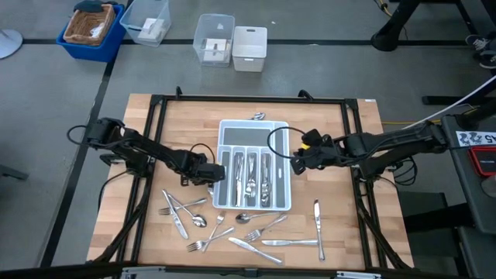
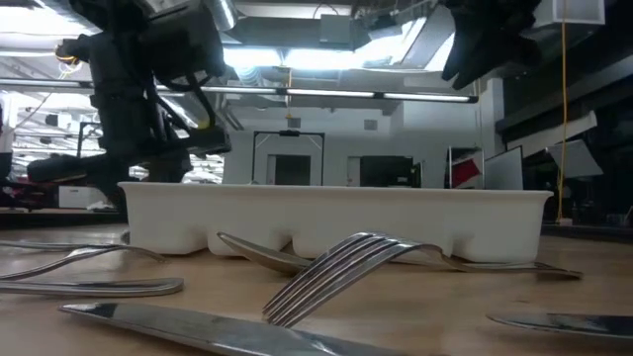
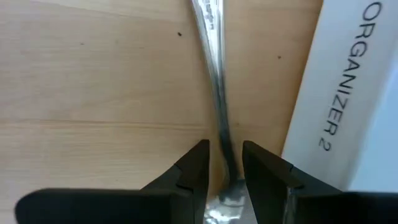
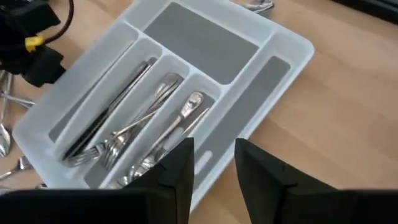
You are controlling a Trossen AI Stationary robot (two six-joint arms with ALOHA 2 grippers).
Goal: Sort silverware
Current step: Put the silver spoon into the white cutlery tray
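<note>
The white divided tray (image 1: 288, 194) sits mid-table with forks, knives and spoons (image 1: 252, 178) lying in its long slots. More silverware (image 1: 232, 229) lies scattered on the wood near the front edge. My left gripper (image 1: 215, 172) points down at the tray's left side. It is open, with its fingers on either side of the thin neck of one silver utensil (image 3: 214, 87) that lies flat on the table beside the tray's wall (image 3: 348, 93). My right gripper (image 1: 296, 161) hovers open and empty (image 4: 214, 162) above the tray's right edge (image 4: 292, 43).
A lone knife (image 1: 318, 225) lies right of the tray, and one small piece (image 1: 257, 117) lies beyond its far edge. A black frame (image 1: 155, 101) rims the table. A blue bin (image 1: 93, 27) and clear and white boxes (image 1: 215, 39) stand on the floor beyond.
</note>
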